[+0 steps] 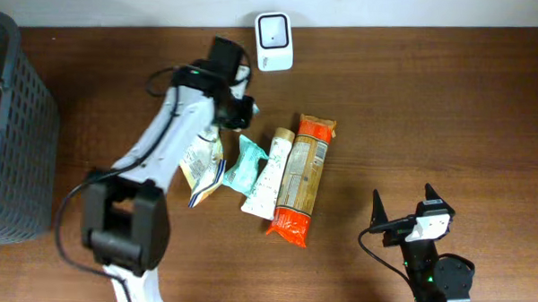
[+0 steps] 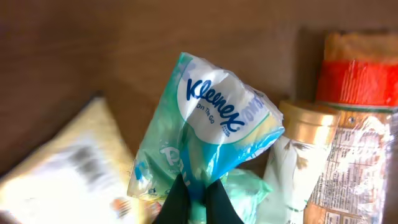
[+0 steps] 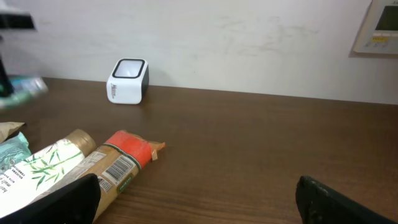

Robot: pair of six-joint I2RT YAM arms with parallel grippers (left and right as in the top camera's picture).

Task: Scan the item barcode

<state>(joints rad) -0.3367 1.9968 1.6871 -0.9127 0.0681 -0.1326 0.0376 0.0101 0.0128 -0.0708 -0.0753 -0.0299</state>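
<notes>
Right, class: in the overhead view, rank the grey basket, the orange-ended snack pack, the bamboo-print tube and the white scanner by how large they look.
1. grey basket, even though the frame crops it
2. orange-ended snack pack
3. bamboo-print tube
4. white scanner

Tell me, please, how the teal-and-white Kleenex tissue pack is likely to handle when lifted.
The teal-and-white plastic Kleenex tissue pack looks soft and floppy: its wrapper creases where the left claw pinches it. It is probably light, since a pinch at one edge seems to carry it. The glossy film might slip.
</notes>
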